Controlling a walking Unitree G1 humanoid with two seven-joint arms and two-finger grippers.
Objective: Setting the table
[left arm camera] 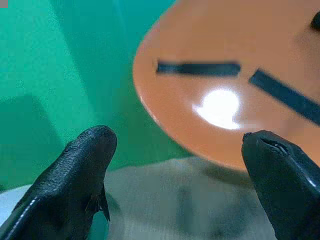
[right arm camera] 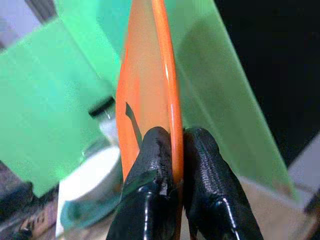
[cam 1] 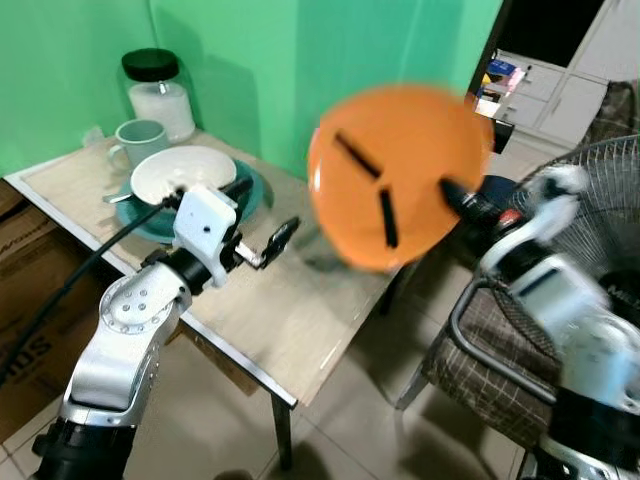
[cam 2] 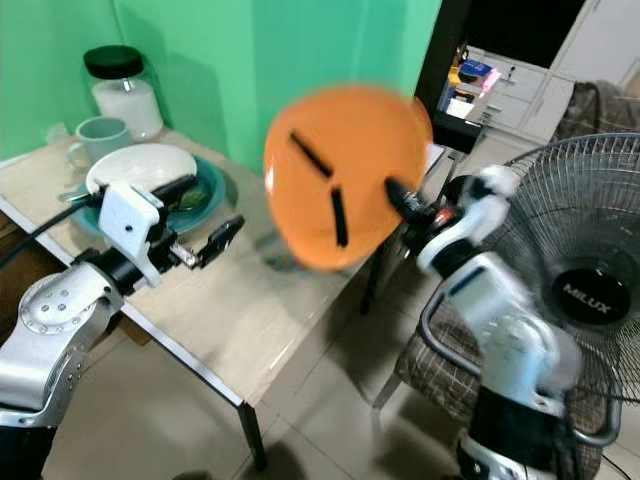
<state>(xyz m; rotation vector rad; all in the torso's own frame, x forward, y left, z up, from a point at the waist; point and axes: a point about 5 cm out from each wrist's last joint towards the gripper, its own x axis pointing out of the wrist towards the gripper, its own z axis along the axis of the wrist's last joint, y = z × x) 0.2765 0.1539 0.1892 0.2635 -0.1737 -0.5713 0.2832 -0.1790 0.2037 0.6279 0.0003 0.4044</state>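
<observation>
An orange plate (cam 1: 395, 175) with black marks hangs tilted in the air above the table's right end, blurred by motion. My right gripper (cam 1: 452, 192) is shut on its rim; in the right wrist view both fingers (right arm camera: 205, 170) pinch the plate (right arm camera: 150, 100) edge-on. My left gripper (cam 1: 262, 232) hovers open well above the wooden table (cam 1: 290, 310), its fingers (left arm camera: 75, 170) spread, with the plate (left arm camera: 235, 75) beyond them. A white bowl (cam 1: 180, 172) sits on a teal plate (cam 1: 255, 192) at the table's back left.
A pale green mug (cam 1: 138, 140) and a black-lidded glass jar (cam 1: 158, 92) stand behind the bowl by the green wall. A checked chair (cam 1: 500, 350) and a standing fan (cam 2: 585, 290) are on the right. Cardboard boxes (cam 1: 30, 290) sit under the table's left side.
</observation>
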